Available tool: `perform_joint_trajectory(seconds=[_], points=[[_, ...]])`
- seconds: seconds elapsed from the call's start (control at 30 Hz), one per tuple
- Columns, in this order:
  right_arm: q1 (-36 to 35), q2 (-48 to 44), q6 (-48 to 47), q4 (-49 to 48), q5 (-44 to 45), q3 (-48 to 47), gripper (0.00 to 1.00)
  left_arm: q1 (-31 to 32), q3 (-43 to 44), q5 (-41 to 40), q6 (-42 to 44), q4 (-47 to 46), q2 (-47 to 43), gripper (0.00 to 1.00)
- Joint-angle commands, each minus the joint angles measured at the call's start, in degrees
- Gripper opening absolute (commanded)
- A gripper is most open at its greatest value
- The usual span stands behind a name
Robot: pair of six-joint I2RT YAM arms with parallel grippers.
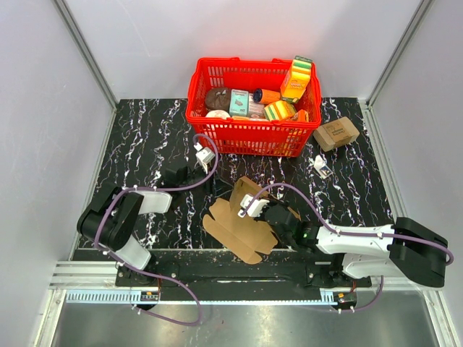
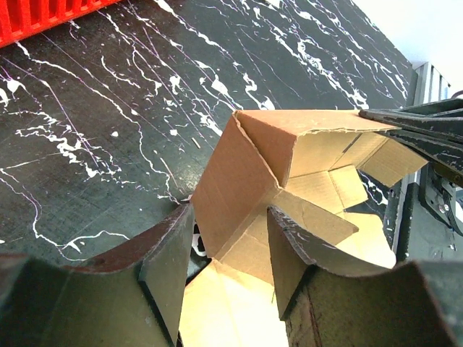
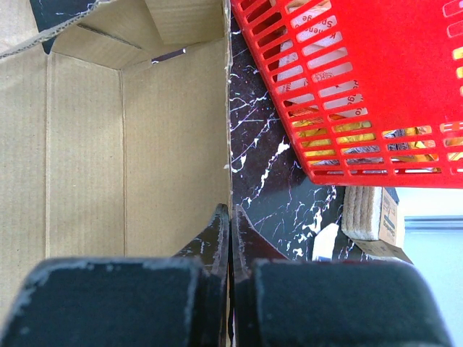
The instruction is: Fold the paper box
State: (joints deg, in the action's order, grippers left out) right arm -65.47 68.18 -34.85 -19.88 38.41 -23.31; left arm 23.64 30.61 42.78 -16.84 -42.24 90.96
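Brown cardboard fills the space directly ahead of both tools: the paper box (image 1: 242, 224) lies half-formed, with one wall raised and its other flaps splayed flat on the black marbled table (image 2: 108, 108). The right gripper (image 3: 230, 213) is pinched together on the thin top edge of that raised wall, with the inside of the box to its left and the red basket (image 3: 405, 108) close on its right. The left gripper (image 2: 230, 213) has its fingers (image 2: 163, 267) spread apart with nothing clamped; the foot of the same wall stands just beyond its tips and a flat panel lies beneath them. The main risk seems to be the edge hold, since only a narrow strip is gripped, so a sideways pull could slip it free or tear the board. Nothing pins the base down, so a hard push could slide or lift the whole box instead of creasing it. If the left tool closes in along the wall, it may also meet the right one's fingertips, which sit just ahead and to its right.
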Motion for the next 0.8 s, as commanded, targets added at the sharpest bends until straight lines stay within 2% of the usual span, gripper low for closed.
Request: perform_joint_trajectory(seconds=[0.0,0.3,0.43,0.53,0.77], points=[[-0.45,0.11,0.22,-2.88,-0.18,-0.86,0.0,0.44,-0.11,2.91,2.69,-3.62,-1.22,0.49],[-0.45,-0.07,0.05,-2.45,-0.8,-1.04,0.0,0.53,-4.86,5.73,1.29,-17.08,2.29,0.56],[-0.36,-0.16,0.22,-2.36,-1.15,-1.04,0.0,0.53,-5.47,5.29,1.2,-19.55,3.96,0.59],[-0.45,0.11,0.31,-2.36,-1.32,-1.12,0.0,0.53,-5.3,4.85,1.55,-20.42,5.45,0.66],[-0.45,1.16,0.05,-1.74,-2.11,-1.21,0.0,0.62,-5.03,5.12,0.93,-23.85,7.22,0.7]])
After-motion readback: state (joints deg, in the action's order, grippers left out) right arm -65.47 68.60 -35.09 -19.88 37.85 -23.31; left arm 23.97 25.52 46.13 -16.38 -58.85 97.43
